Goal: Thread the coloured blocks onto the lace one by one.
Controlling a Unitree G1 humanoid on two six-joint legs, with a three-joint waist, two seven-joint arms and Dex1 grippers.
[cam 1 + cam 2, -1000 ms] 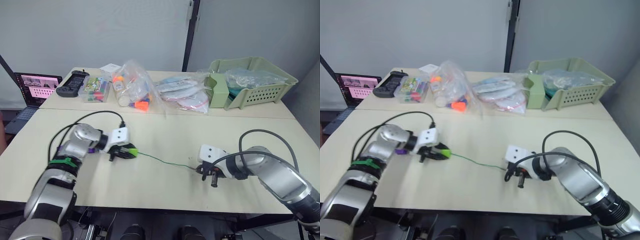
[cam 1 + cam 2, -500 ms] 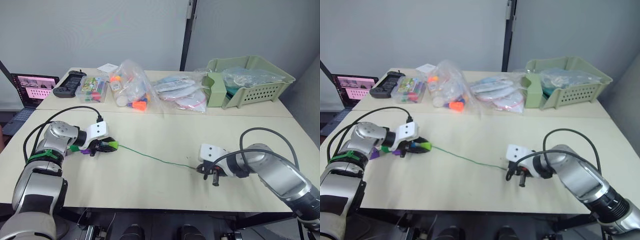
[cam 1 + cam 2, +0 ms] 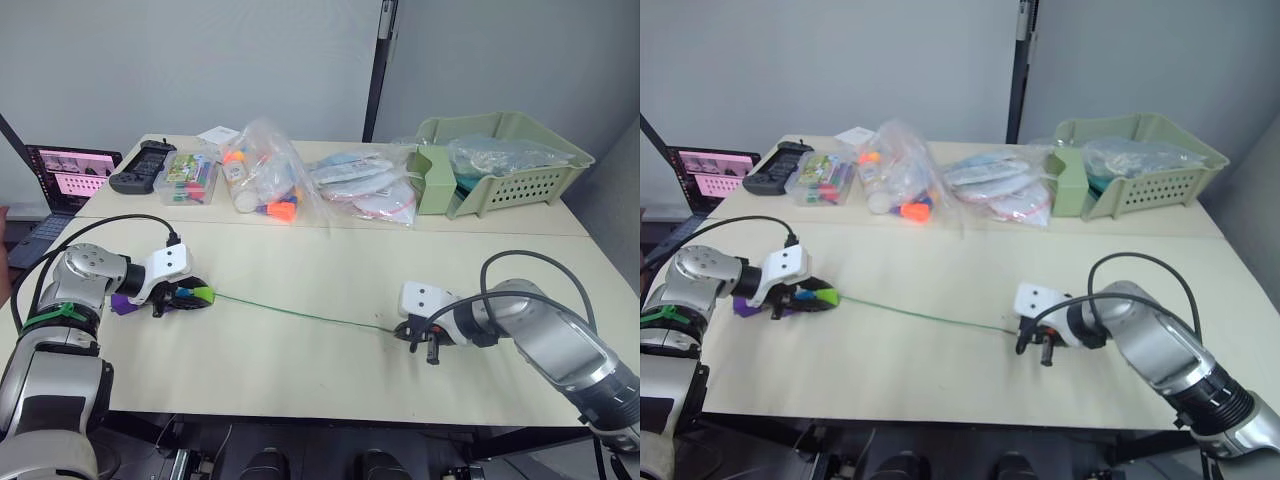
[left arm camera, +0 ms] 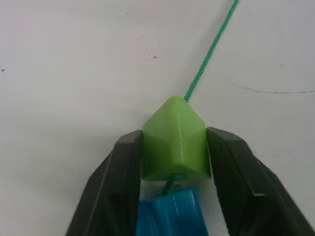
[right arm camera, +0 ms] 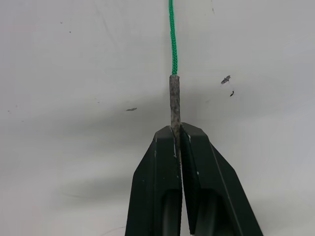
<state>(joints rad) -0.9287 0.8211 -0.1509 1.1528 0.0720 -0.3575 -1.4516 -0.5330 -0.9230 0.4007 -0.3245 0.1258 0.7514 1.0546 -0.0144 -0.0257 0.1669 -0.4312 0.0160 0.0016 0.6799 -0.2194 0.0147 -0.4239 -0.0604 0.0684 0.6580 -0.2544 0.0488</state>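
The left hand (image 4: 172,162) is sitting low on the desk (image 3: 320,260) at the robot's left, its two black fingers (image 4: 115,182) clamped on the sides of a light green block (image 4: 174,147). The lace (image 3: 300,315) is passing through this block: it is entering at the front corner and showing again at the back, where a blue block (image 4: 172,216) is sitting just behind, not quite touching the green one, between the same fingers. In the head views, purple blocks (image 3: 125,302) are lying just behind the left hand, close against the wrist; how many are there is hard to tell.

From the green block the lace is running in a nearly straight line across the desk toward the robot's right, lying close to the surface. Its stiff grey tip (image 5: 174,101) is ending in the right hand (image 5: 176,132), whose fingers are pressed together on it, with the tip sticking out a little beyond the fingertips. The right hand (image 3: 420,338) is resting near the front right part of the desk, well apart from the left one.

Along the far side of the desk are lying clear plastic bags (image 3: 265,180) with orange and mixed-colour toys, a pale green basket (image 3: 505,165) and a black controller (image 3: 145,165). An open laptop (image 3: 65,180) is standing beyond the desk's left edge.
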